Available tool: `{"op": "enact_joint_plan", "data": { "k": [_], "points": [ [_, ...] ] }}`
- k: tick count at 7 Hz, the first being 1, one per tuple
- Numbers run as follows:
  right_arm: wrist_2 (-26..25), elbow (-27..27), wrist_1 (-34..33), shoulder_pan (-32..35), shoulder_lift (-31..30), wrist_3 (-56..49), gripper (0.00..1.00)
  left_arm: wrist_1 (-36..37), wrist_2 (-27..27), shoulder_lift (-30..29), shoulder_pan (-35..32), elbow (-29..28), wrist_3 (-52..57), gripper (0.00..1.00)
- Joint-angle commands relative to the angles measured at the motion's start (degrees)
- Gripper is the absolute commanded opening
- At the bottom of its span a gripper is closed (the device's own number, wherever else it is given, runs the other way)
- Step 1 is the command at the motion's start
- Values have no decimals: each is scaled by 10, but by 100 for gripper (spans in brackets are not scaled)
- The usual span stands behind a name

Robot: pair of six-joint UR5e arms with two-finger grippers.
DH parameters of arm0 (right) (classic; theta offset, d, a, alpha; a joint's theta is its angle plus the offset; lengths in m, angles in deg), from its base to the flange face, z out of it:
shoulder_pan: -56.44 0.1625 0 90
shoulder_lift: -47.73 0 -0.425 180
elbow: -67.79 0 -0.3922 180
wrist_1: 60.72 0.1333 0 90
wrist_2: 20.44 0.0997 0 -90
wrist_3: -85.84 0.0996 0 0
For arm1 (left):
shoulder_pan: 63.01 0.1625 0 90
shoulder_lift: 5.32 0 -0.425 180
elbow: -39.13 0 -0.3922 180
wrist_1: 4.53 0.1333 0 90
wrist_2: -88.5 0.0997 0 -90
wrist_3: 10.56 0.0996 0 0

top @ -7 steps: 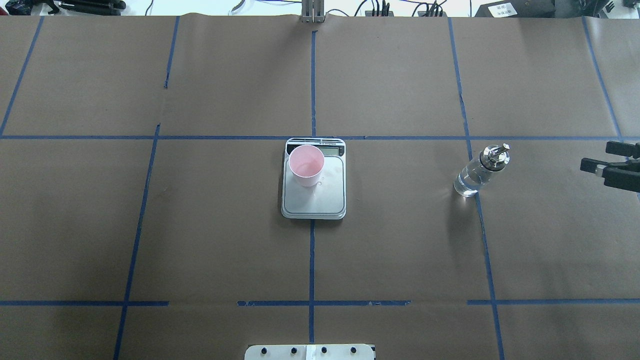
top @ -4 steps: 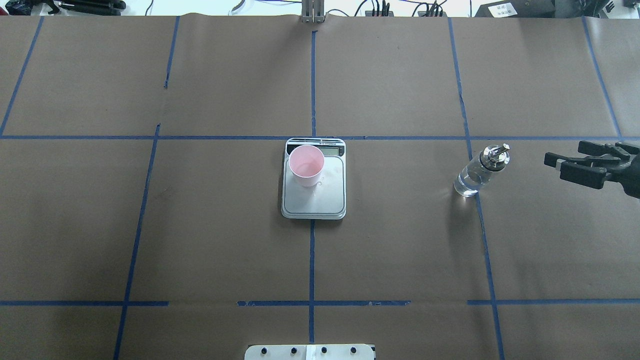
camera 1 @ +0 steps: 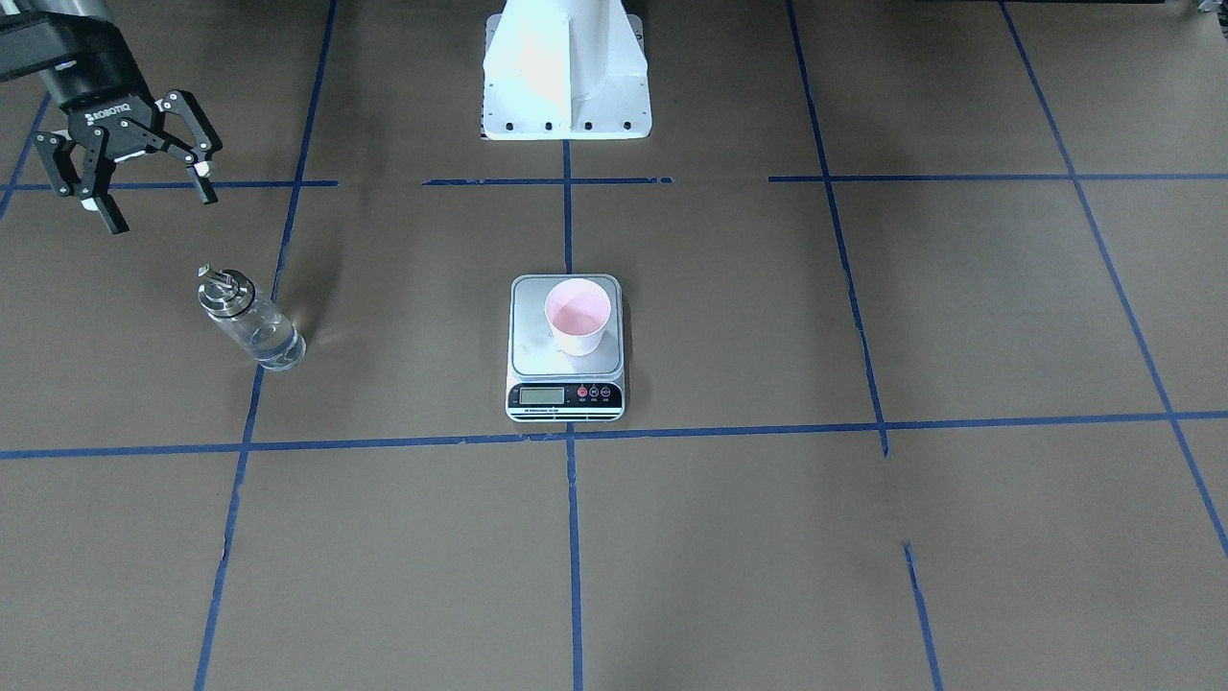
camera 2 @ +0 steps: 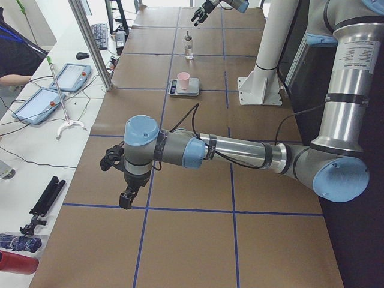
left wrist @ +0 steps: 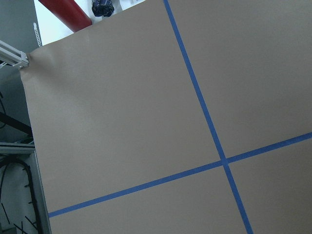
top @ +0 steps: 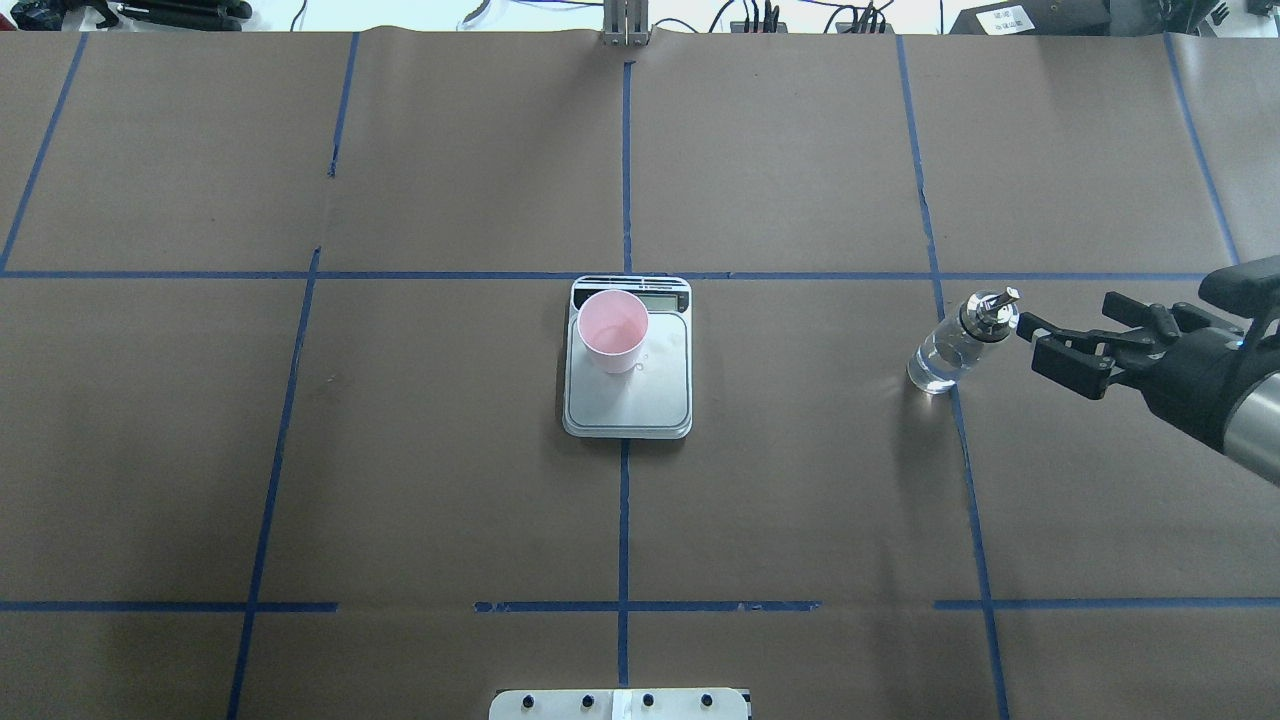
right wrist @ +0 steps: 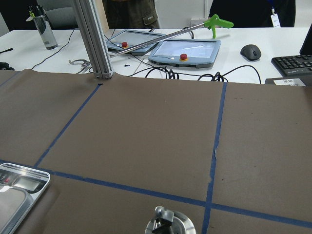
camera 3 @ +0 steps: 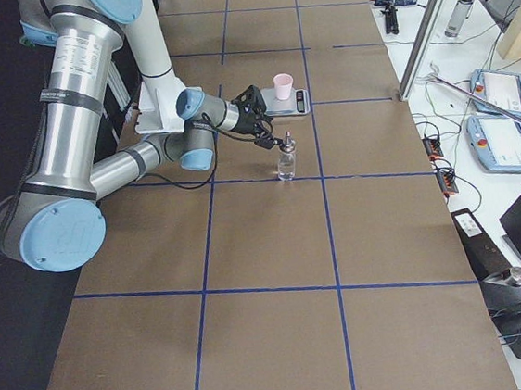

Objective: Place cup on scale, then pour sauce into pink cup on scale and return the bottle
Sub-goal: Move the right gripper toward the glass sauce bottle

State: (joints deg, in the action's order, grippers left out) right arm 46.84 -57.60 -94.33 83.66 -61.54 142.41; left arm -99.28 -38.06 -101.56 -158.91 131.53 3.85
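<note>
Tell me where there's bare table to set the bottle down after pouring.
Bare paper lies between the scale and the bottle, and all along the scale's other side. Crowded spots: the scale, where the cup stands, and the bottle, with the right gripper close beside it.

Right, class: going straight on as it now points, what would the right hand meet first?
Most likely the bottle, near its silver cap: the open right hand points at it from close by. Height is hard to judge, so it might pass just above.
</note>
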Motion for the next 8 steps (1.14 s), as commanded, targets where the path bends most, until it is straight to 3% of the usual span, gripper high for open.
{"op": "enact_joint_plan", "data": {
  "k": [1,2,4,8],
  "points": [
    [-161,8,-16,-94,4,26,98,0,0,0,-1,0,0,100],
    [-220,42,-12,-125,12,27,98,0,0,-1,0,0,0,100],
    [-268,121,-6,-139,70,51,98,0,0,-1,0,-1,0,100],
    [-318,169,14,-173,71,96,98,0,0,-1,0,-1,-1,100]
  ]
}}
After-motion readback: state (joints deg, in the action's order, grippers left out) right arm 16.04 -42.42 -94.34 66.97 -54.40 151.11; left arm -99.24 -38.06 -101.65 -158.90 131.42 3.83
